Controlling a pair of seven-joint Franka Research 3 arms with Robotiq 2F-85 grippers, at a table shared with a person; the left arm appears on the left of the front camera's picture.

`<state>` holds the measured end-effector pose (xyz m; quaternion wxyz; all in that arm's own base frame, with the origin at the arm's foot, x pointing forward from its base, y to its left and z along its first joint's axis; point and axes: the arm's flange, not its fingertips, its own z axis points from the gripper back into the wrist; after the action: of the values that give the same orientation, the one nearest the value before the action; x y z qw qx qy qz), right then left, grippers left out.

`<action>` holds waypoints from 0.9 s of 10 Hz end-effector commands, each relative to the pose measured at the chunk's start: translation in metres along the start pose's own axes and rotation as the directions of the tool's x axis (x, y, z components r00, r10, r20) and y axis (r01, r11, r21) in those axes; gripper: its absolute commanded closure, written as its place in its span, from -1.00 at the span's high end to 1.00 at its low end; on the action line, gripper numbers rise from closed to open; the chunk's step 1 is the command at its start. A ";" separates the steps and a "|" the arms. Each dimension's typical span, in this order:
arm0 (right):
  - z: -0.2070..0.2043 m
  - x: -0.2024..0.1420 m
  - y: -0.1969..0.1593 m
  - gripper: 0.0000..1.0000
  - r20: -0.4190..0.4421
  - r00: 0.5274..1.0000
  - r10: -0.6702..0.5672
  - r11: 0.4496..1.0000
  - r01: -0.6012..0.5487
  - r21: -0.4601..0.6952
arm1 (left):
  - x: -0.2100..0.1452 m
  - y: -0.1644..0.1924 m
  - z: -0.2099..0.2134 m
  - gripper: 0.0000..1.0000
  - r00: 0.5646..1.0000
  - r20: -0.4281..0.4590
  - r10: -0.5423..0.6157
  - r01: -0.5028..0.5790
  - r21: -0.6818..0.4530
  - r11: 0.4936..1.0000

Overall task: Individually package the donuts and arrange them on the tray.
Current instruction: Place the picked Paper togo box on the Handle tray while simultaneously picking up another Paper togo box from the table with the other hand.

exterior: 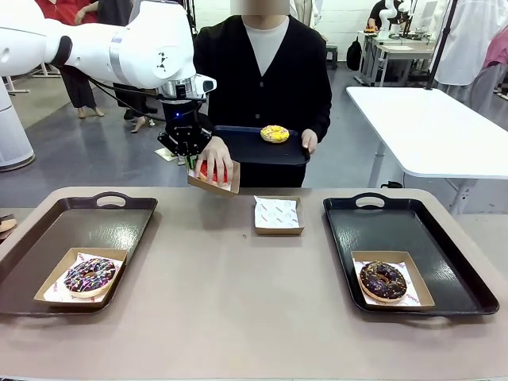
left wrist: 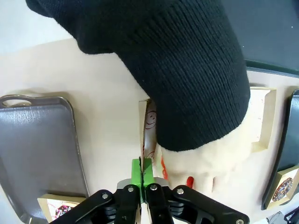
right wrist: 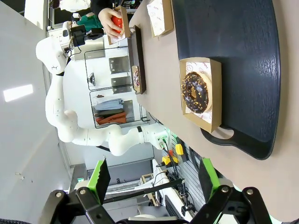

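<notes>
My left end effector (left wrist: 142, 172) is pressed together on the rim of a small cardboard box (exterior: 216, 184), which hangs tilted at the far edge of the tabletop (exterior: 238, 302). The person's hand (exterior: 216, 157) lies over that box, with its fingers on the red-glazed donut (exterior: 208, 171) inside it. In the left wrist view a black knitted sleeve (left wrist: 177, 70) covers most of the box, and I see just slivers of red under the fingers.

The person's other hand (exterior: 309, 141) holds a handheld tray (exterior: 242, 147), black, up off the tabletop. The yellow-glazed donut (exterior: 275, 133) lies on it without a box.

Near the held box, toward the middle of the tabletop, sits an empty box (exterior: 278, 216) with a printed paper liner.

On my left, the left tray (exterior: 119, 218) carries the sprinkled donut (exterior: 90, 275) in its own box at the near corner. On my right, the right tray (exterior: 444, 262) carries the dark chocolate donut (exterior: 383, 280), also boxed and toward the near end.

My right end effector (right wrist: 154, 175) is spread wide and holds nothing. It hangs well apart from the right tray and looks along the tabletop from that side
</notes>
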<state>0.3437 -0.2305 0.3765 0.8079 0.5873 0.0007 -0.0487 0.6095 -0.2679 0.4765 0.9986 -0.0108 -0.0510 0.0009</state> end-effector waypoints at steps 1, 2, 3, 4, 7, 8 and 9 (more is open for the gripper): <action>0.000 -0.002 -0.002 1.00 -0.004 1.000 -0.006 1.000 0.006 -0.002 | 0.000 0.000 0.002 -0.97 1.000 0.006 -0.006 0.006 -0.005 1.000; 0.000 -0.002 -0.002 1.00 -0.004 1.000 -0.006 1.000 0.006 -0.002 | 0.000 0.000 0.002 -0.97 1.000 0.006 -0.006 0.006 -0.005 1.000; 0.000 -0.002 -0.002 1.00 -0.004 1.000 -0.006 1.000 0.006 -0.002 | 0.000 0.000 0.002 -0.97 1.000 0.006 -0.006 0.006 -0.005 1.000; 0.000 -0.002 -0.002 1.00 -0.004 1.000 -0.006 1.000 0.006 -0.002 | 0.000 0.000 0.002 -0.97 1.000 0.006 -0.006 0.006 -0.005 1.000; 0.000 -0.002 -0.002 1.00 -0.004 1.000 -0.006 1.000 0.006 -0.002 | 0.000 0.000 0.002 -0.97 1.000 0.006 -0.006 0.006 -0.005 1.000; 0.000 -0.002 -0.002 1.00 -0.004 1.000 -0.006 1.000 0.006 -0.002 | 0.000 0.000 0.002 -0.97 1.000 0.006 -0.006 0.006 -0.005 1.000; 0.000 -0.002 -0.002 1.00 -0.004 1.000 -0.006 1.000 0.006 -0.002 | 0.000 0.000 0.002 -0.97 1.000 0.006 -0.006 0.006 -0.005 1.000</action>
<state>0.3437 -0.2304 0.3765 0.8079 0.5873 0.0008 -0.0487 0.6095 -0.2680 0.4765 0.9986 -0.0108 -0.0510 0.0009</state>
